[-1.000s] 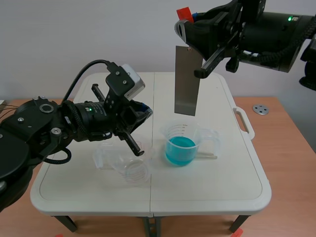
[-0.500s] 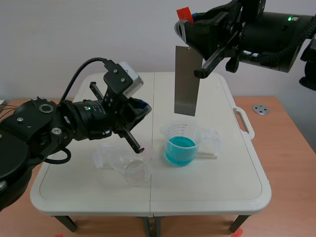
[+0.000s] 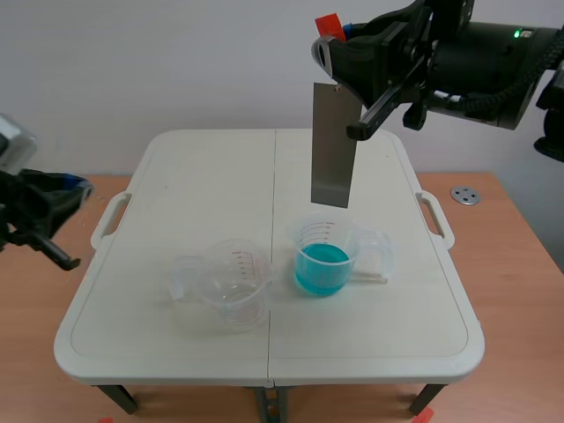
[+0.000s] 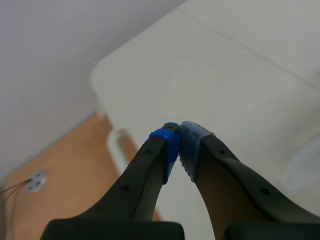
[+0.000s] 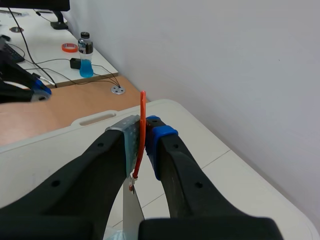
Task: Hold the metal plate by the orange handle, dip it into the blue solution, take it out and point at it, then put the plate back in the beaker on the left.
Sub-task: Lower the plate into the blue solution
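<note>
The left hand point(image 3: 62, 196), its pads pressed together on nothing, has pulled away from beside the plate and now hangs out past the bench's point(image 3: 211, 167) left edge. The pointing step looks finished. The right hand point(image 3: 333, 40) stays raised, clamped on the orange handle point(image 3: 330, 25). The metal plate point(image 3: 333, 145) hangs straight down from it, clear above the beaker of blue solution point(image 3: 323, 256). That beaker of blue solution is probably the plate's next stop.
</note>
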Tool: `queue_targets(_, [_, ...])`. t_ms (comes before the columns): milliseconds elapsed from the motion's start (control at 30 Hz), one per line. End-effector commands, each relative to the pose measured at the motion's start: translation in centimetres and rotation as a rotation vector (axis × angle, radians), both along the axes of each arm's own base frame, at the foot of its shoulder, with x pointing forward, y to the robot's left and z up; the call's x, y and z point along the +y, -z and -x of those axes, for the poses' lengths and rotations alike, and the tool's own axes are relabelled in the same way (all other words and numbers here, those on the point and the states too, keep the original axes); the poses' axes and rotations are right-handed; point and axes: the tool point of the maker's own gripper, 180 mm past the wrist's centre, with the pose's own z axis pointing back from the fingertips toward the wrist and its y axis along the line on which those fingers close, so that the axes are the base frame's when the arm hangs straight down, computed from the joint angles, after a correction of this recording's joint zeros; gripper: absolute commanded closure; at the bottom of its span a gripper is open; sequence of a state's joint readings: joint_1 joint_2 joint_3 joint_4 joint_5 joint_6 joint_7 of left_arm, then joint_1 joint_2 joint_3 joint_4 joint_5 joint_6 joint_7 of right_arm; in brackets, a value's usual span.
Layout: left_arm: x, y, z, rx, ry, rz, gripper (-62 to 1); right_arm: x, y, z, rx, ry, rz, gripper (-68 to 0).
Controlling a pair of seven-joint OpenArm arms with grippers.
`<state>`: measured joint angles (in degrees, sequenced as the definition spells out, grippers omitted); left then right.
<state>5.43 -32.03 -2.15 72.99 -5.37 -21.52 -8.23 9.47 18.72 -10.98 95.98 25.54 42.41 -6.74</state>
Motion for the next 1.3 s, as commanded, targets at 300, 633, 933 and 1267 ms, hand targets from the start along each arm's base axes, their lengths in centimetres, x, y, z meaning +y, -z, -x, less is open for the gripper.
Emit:
queue_targets(300, [9.2,2.6,9.8,0.128,-0.142,-0.085,-1.5,-0.1,0.3,-0.5,0.016,-0.006,-0.031,-1.1])
queue_targets(633, [9.4,8.4,20.8,0.43,-0.17,-0.082,-1.5,0.1,3.3,-0.8,0.106,-0.012,-0.041,-1.1])
queue_targets(933, [7.2,12.1,29.7,0.66,-0.2,-0.031,-1.5,-0.5,5.3,-1.3,0.163,0.008,-0.076,-1.1])
queue_targets(1267, [5.2,14.4,34.1,0.785,-0.203,0.018,-1.5,-1.9,8.0,-1.9,0.23,0.049,-0.127,-1.1])
